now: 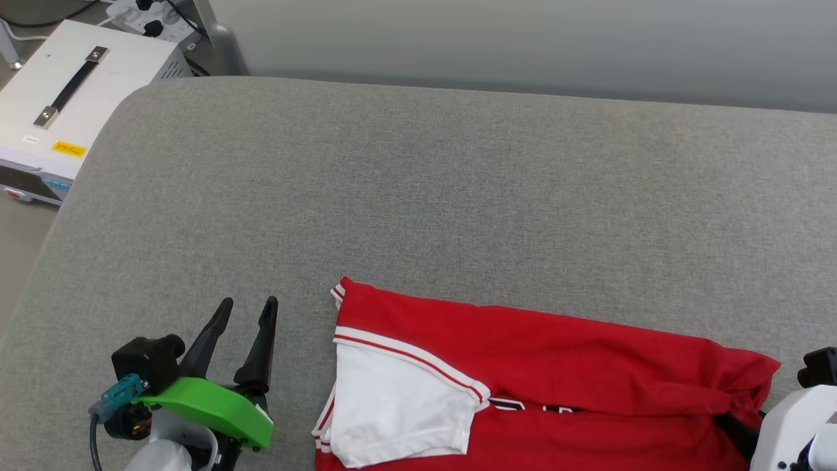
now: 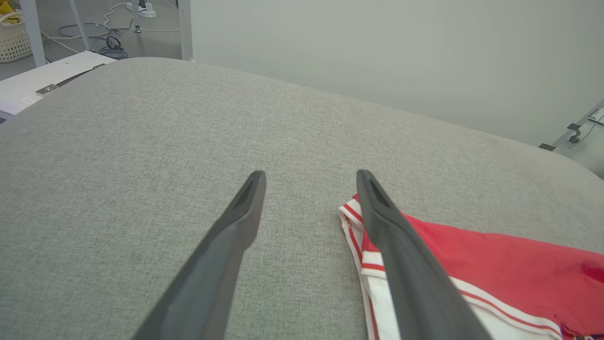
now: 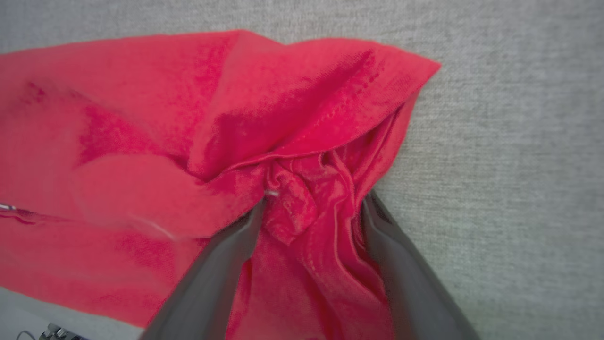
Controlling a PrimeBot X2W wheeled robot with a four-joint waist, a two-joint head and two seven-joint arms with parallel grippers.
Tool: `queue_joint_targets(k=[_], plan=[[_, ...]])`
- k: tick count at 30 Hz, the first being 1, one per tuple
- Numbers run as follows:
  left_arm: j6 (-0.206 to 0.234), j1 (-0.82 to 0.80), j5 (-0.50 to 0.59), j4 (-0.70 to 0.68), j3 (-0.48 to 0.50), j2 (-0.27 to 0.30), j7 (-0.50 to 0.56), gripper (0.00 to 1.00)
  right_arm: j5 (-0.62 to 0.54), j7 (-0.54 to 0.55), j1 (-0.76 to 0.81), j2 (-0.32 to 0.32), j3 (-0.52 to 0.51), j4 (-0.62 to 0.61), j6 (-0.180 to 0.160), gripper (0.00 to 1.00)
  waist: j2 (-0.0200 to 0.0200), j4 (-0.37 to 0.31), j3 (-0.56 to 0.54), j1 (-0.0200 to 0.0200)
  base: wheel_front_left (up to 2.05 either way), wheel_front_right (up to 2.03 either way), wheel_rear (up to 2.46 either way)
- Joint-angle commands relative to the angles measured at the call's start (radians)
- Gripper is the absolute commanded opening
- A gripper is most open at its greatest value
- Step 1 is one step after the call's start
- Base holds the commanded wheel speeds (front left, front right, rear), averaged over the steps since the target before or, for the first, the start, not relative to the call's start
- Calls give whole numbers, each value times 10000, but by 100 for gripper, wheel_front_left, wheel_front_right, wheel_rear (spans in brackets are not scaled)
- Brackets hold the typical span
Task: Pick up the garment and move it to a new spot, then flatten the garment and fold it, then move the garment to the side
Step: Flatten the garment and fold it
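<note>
Although its body is partly doubled over, the shirt (image 1: pixel 556 366) is mostly flat: it lies along the near edge of the grey cushion (image 1: pixel 458 183), toward the robot's right, with a white sleeve (image 1: pixel 392 405) turned over the red front and a sliver of black lettering (image 1: pixel 536 407) peeping from under a fold. Its right-hand end is drawn into a tight knot of wrinkles. There the right gripper (image 3: pixel 311 203) sits, its two fingers (image 3: pixel 222 264) spread on either side of the bunched cloth, touching it but, as far as I can judge, not squeezed down onto it. The gathering suggests this corner serves as the grip for dragging or smoothing. The left gripper (image 1: pixel 248 302) is poised just beside the striped sleeve end, jaws apart and empty, placed, I would guess, to take the opposite end so the cloth can be pulled taut between both arms. Off the cushion to the left stands a white case (image 1: pixel 72 137) with a black handle (image 1: pixel 70 86); it is shut, so its contents are hidden. Further off, in the left wrist view, a woven basket (image 2: pixel 9 42) stands on the floor, and what it holds is too small to tell.
</note>
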Motion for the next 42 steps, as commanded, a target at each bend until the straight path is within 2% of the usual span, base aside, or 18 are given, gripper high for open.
queue_joint_targets(k=[1,11,22,28,34,35,42], plan=[[-69,-173,90,22,12,-42,-42,100,159,39,62,392,502,326,125,0,0,-12,-39,0,0,0,0],[-60,-90,85,84,-43,-78,-47,100,133,-967,-88,-277,77,705,125,0,0,-131,-239,0,0,0,0],[-46,-17,48,110,-173,-155,-46,100,-745,-1861,-280,-1134,-1621,1206,125,0,0,-308,-596,0,0,0,0],[-44,138,5,158,-211,-239,-51,100,-678,-1814,123,-841,-1534,234,125,0,0,-370,-898,0,0,0,0],[-32,263,-20,172,-197,-289,-55,100,-599,-1300,617,-459,-1246,-1014,125,0,0,-390,-1071,0,0,0,0],[-33,292,-18,172,-206,-343,-58,100,-531,-941,788,-184,-1053,-1686,125,0,0,-377,-1099,0,0,0,0],[-95,322,-22,278,-199,-445,-62,100,-377,-120,806,776,-255,-2951,125,0,0,-330,-1181,0,0,0,0]])
